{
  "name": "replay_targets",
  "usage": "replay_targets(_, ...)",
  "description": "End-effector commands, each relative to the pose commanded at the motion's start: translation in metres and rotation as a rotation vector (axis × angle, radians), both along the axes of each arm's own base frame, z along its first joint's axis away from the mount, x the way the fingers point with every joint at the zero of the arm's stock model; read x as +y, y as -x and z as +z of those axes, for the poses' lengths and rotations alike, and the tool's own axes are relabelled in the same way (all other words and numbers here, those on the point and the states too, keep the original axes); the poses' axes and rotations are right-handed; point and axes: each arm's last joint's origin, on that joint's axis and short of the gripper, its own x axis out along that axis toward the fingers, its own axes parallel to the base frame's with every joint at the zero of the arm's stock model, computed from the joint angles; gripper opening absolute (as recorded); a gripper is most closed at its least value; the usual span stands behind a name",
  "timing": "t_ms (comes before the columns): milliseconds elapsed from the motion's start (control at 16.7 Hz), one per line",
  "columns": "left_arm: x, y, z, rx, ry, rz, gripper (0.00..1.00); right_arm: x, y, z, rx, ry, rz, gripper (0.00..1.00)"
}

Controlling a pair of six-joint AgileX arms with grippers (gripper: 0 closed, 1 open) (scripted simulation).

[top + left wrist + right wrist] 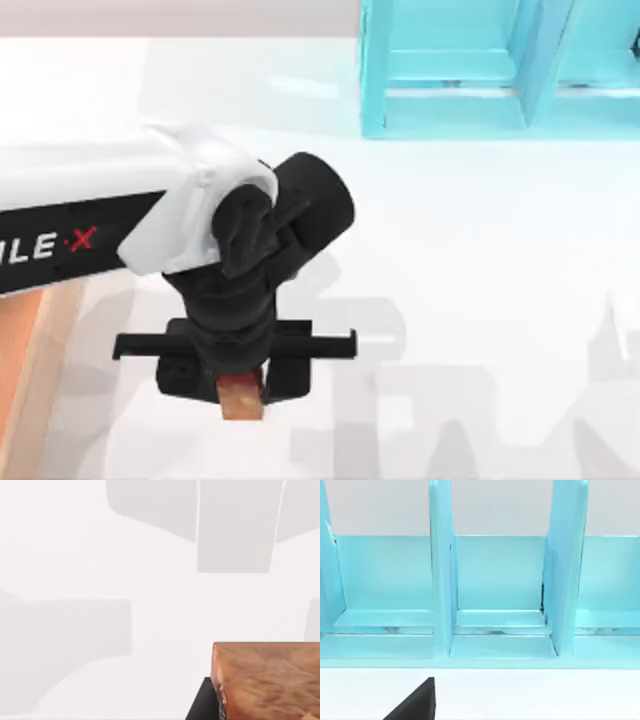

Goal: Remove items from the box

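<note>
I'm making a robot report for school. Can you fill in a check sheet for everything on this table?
Surface: white table, bare where it shows.
Job's things: small red-and-tan carton block held above the table, outside the box; wooden box at the table's left edge, contents hidden.
Clutter: nothing seen.
Grippers: left gripper shut on the block, to the right of the box, with a dark finger beside the block; right gripper faces the shelf unit, fingers unclear.
Cables: nothing seen.
Surroundings: turquoise shelf unit at the far right, its compartments empty in the right wrist view.
</note>
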Motion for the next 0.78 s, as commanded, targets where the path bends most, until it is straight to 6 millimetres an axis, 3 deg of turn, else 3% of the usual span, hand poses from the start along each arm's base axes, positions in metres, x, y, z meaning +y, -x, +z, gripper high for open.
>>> replay_targets(180, -0.015, 0.019, -0.005, -0.013, 0.014, 0.000, 0.00, 0.000, 0.000, 0.000, 0.000, 0.000, 0.000, 1.00)
replay_targets(540, -0.015, 0.019, -0.006, -0.012, 0.014, 0.001, 0.00, 0.000, 0.000, 0.000, 0.000, 0.000, 0.000, 1.00)
replay_targets(780, -0.015, 0.019, -0.026, -0.015, 0.019, 0.000, 0.00, 0.000, 0.000, 0.000, 0.000, 0.000, 0.000, 1.00)
